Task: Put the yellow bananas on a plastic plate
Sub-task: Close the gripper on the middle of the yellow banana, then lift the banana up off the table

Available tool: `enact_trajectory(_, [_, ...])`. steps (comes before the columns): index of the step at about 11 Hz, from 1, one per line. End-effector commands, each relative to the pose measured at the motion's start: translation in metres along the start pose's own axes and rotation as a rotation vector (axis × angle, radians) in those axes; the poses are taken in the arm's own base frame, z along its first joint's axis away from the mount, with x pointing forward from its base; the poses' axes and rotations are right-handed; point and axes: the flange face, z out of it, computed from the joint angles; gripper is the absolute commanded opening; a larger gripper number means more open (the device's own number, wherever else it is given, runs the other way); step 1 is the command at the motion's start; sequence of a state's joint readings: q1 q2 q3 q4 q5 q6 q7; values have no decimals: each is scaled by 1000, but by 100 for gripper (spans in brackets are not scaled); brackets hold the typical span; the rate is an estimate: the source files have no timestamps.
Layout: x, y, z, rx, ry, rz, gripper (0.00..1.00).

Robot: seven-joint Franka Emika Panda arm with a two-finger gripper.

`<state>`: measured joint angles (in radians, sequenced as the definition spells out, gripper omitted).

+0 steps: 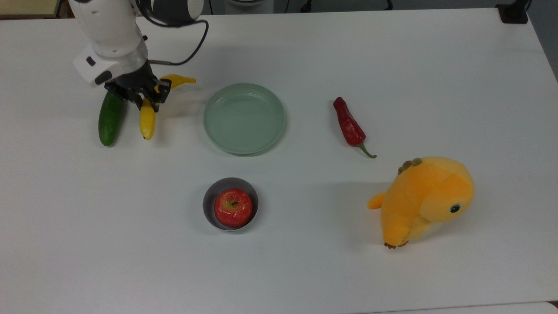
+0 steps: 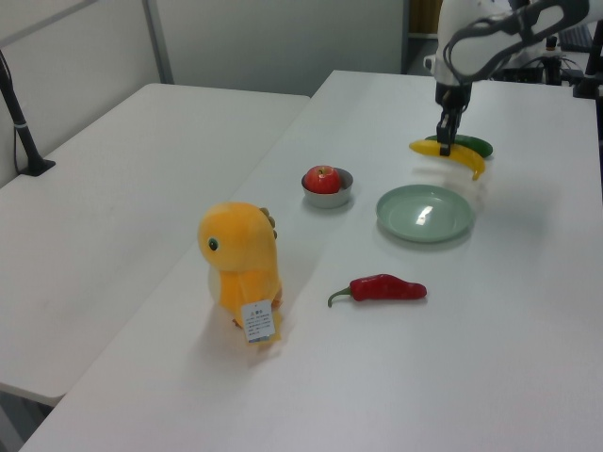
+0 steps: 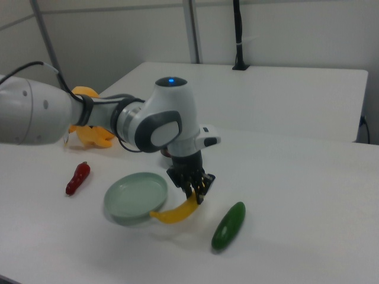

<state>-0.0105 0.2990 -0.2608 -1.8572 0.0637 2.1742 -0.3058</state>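
Arm reaching in from the right view's left, gripper [image 3: 194, 190] clamped on the banana [image 3: 176, 212] held above the table [image 3: 296, 195], plate [image 3: 135, 195] just left of it, cucumber [image 3: 228, 225] to its right, red chilli [image 3: 77, 177] far left.

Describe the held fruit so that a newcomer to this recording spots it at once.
Find the white robot arm's black gripper at the white table's far corner. Its fingers are shut on the curved yellow banana, lifted beside the round mint-green plastic plate. The neighbouring cucumber is straight and dark green.
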Motion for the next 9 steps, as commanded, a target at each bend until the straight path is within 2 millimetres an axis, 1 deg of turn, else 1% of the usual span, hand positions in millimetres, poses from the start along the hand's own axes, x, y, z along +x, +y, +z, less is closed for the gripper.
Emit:
enact_trajectory(1, [-10,-8,-61,37,-5,7,0])
enact_trajectory(3, [-23,-11,-95,57,0,3,0])
enact_trajectory(5, [-31,-32,-122,81,2,-25,0])
enact_trajectory(6, [-33,-42,-129,88,-9,-10,0])
enact_trajectory(7, [-31,-51,-139,90,-17,11,0])
enact_trajectory(8, [-29,-63,-146,94,-30,10,0])
enact_trajectory(9, [-26,-81,-146,95,-31,12,0])
